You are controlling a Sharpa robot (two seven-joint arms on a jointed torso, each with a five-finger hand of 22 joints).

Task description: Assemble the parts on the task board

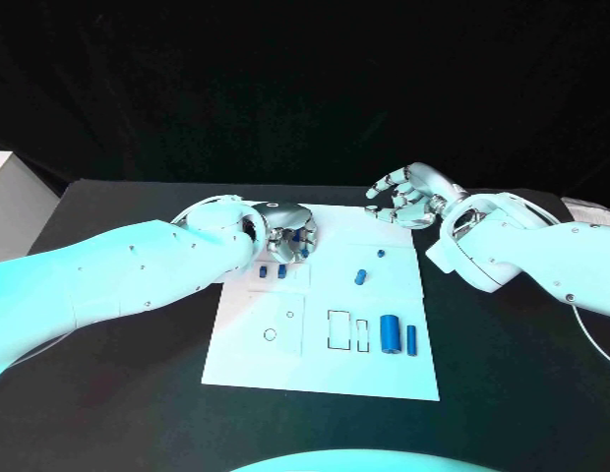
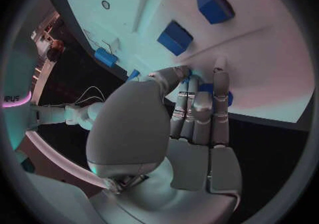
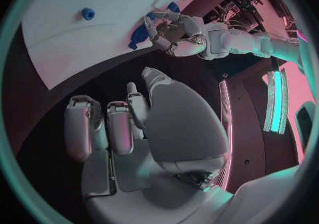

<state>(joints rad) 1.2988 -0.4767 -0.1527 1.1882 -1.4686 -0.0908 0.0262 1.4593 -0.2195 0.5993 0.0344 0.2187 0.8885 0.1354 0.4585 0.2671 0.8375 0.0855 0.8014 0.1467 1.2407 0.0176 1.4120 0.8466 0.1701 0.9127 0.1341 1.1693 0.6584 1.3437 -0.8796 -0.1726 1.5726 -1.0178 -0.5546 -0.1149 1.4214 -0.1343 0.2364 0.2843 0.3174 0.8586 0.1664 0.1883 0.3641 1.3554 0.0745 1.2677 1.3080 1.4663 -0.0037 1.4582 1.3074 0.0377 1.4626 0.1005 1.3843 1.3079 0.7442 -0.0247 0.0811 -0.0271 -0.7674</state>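
My left hand sits over the far-left corner of the task board, fingers curled down onto a small blue part at the board's edge. In the left wrist view the fingertips close round that part, w/ thumb coming in from the side, so I'm about to grip it. Two blue block parts stand on the board just beyond the fingers, side by side but apart.

My right hand hovers off the board's far-right corner, above the table, fingers spread and loosely bent, holding nothing.

Rest of the board, head view: a short blue peg near the middle, a tiny blue bit just past it. Near the right edge, a thick blue cylinder lies beside a thinner blue rod, close but not touching, w/ a slim outline on their left next to a rectangular outline. An oval outline and small circle mark on the left half.
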